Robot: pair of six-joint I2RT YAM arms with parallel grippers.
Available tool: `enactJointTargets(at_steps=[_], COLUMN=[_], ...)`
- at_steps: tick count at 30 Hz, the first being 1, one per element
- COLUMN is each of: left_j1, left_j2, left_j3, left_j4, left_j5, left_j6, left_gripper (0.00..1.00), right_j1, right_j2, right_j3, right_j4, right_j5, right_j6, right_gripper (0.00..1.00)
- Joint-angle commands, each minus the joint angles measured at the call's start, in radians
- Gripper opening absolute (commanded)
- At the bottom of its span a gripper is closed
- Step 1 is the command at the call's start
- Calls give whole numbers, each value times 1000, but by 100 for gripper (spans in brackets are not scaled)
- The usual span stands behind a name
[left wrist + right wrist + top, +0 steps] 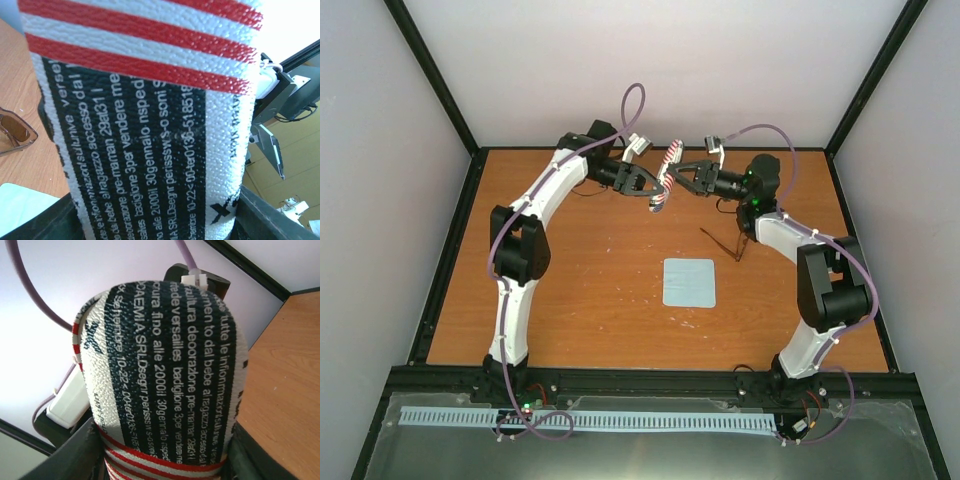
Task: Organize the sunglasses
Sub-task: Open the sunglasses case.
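Light blue cloth (689,282) lies flat mid-table (570,300); sunglasses (725,246) lie just past it to the right, on the wood beside the right arm, in neither gripper and well apart from both; thin dark-brown frame, brownish see-through lens (15,131), slim straight temples. Far centre: left gripper (655,190) is clamped on the flag-striped, text-printed case (667,172), held off the table; right gripper (676,177) meets it from the other side, jaws flanking the rounded end; can't tell if it grips.
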Motion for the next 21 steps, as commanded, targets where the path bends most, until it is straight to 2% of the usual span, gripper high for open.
enactJointTargets(at_steps=[1,2,3,5,6,12,21], left_j1=[-6,-6,-6,-6,-6,-1,30], left_j2=[-47,-48,-50,-53,-57,-91,-100], left_j3=[35,36,34,35,34,-12,-62], left_j4=[36,36,37,33,31,75,91], left_j5=[75,67,52,8,-9,-164,-290], left_j6=[8,7,3,5,6,8,47], left_gripper=[42,46,60,96,99,100,100], right_j1=[28,28,28,27,26,28,26], right_j2=[-16,-20,-25,-38,-46,-76,-103], right_j3=[12,12,14,25,32,72,107], right_j4=[-120,-137,-164,-245,-288,-481,-610], right_j5=[-48,-43,-35,-25,-19,-15,-17], right_j6=[-73,-83,-103,-167,-199,-321,-396], right_gripper=[29,23,20,18,18,17,16])
